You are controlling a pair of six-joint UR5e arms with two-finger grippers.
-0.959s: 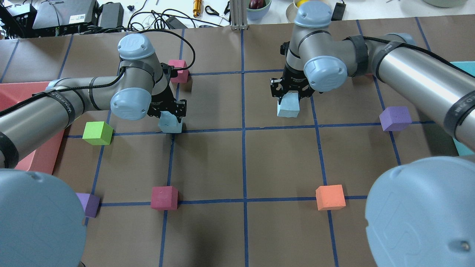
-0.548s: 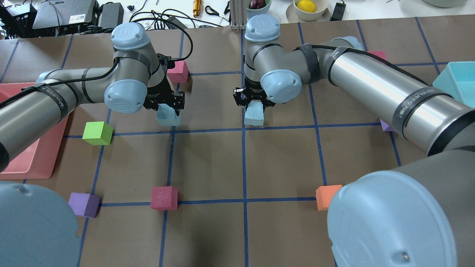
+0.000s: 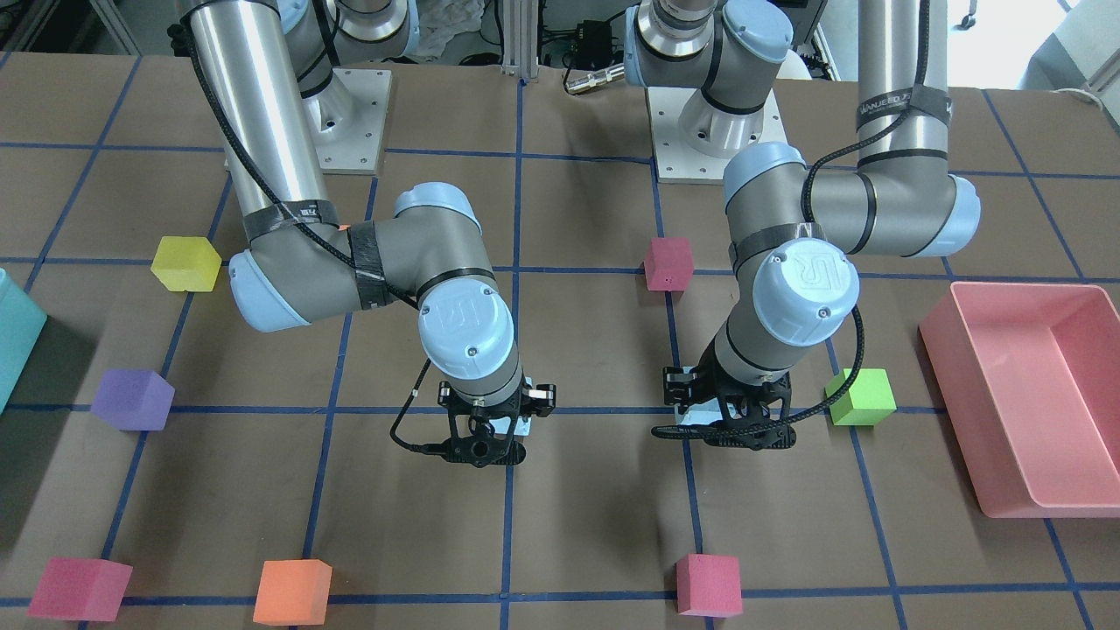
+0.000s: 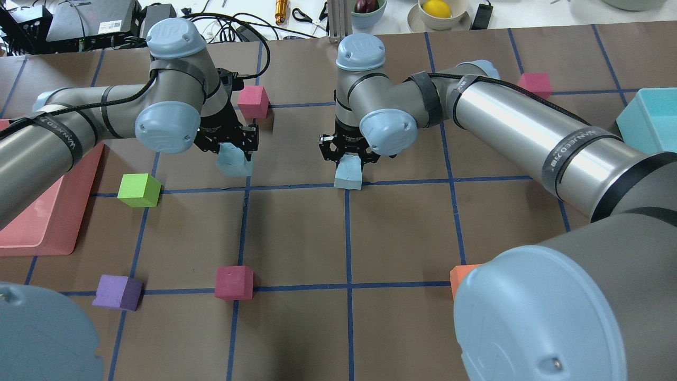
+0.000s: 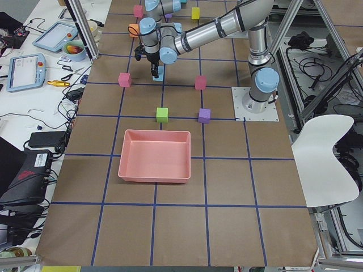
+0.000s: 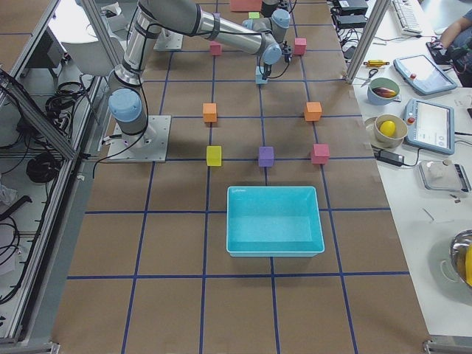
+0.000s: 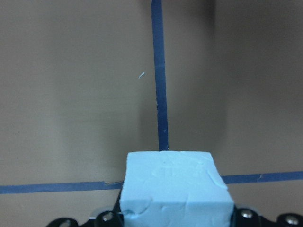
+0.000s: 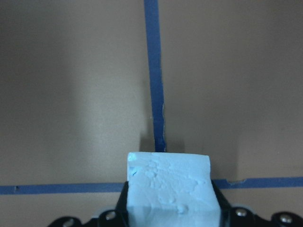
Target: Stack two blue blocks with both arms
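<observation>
Clamps left blue block (image 4: 234, 164) in left gripper (image 4: 231, 151), near green cube (image 4: 139, 189). Pinches right blue block (image 4: 348, 175) in right gripper (image 4: 347, 157), over central tape line (image 4: 347, 222). Holds both well apart, unstacked.

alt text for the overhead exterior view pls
The left gripper is shut on one blue block and the right gripper on the other blue block, the two blocks apart. A green cube, magenta cubes and a purple cube sit around them on the brown gridded table.
</observation>
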